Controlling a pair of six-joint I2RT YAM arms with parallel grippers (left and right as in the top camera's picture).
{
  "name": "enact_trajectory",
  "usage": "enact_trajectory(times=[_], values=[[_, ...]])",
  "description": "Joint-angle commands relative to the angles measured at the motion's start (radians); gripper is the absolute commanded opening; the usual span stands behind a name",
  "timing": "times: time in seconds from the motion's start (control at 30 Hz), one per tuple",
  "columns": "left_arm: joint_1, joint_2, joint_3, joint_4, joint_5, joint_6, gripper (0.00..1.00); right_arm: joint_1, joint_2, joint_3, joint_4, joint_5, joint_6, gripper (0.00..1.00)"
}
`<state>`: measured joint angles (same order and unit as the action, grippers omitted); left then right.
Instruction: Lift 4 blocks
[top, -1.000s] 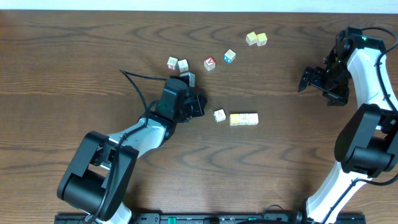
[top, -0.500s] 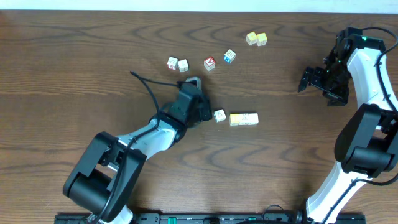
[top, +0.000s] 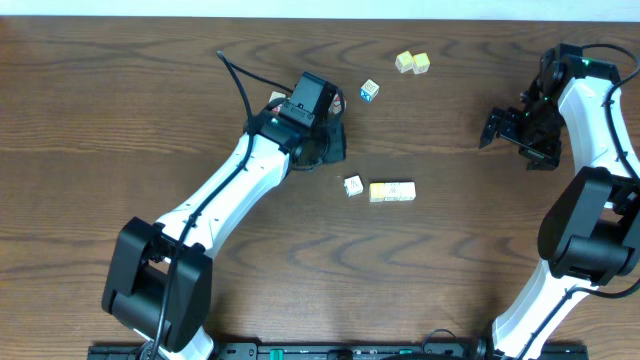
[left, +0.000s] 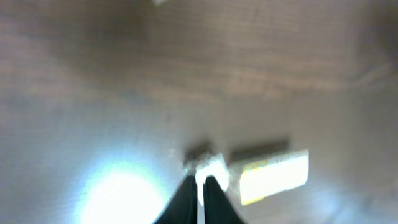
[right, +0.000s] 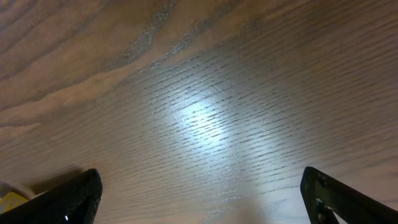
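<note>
A whitish cube (top: 353, 186) lies on the table beside a short row of blocks (top: 392, 191), yellow at its left end and whitish to the right. My left gripper (top: 335, 152) is shut and empty, above and up-left of them. The blurred left wrist view shows its closed tips (left: 202, 182) pointing at the whitish cube (left: 208, 165), with the row (left: 273, 175) to its right. My right gripper (top: 512, 140) hangs open far to the right. Between its fingers (right: 71, 199) there is only bare wood.
A blue-faced cube (top: 370, 90) and a pale yellow-green cube pair (top: 412, 63) lie toward the far edge. My left arm (top: 240, 175) stretches diagonally from the near left, and its wrist covers the spot where other small cubes lay. A black cable (top: 235, 75) loops above it.
My left arm has stretched out toward the far side, carrying its shut gripper up and away from the whitish cube. The right arm has not moved, and no block has shifted.
</note>
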<state>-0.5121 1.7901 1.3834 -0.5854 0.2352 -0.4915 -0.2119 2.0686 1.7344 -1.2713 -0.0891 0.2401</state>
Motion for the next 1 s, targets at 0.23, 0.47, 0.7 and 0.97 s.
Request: enact_trajectory(times=[0.23,0.47,0.7,0.97], values=[[-0.011,0.048,0.077,-0.021,0.04,0.14,0.07,0.002,-0.001,0.012,0.0,0.003,-0.002,0.99],[-0.066,0.184,0.077,0.029,-0.09,0.069,0.07,0.002,-0.001,0.012,0.0,0.003,-0.002,0.99],[-0.087,0.282,0.077,0.084,-0.09,0.056,0.07,0.002,-0.001,0.012,0.0,0.003,-0.002,0.99],[-0.098,0.298,0.077,0.105,-0.065,0.061,0.07,0.002,-0.001,0.012,0.0,0.003,-0.002,0.99]])
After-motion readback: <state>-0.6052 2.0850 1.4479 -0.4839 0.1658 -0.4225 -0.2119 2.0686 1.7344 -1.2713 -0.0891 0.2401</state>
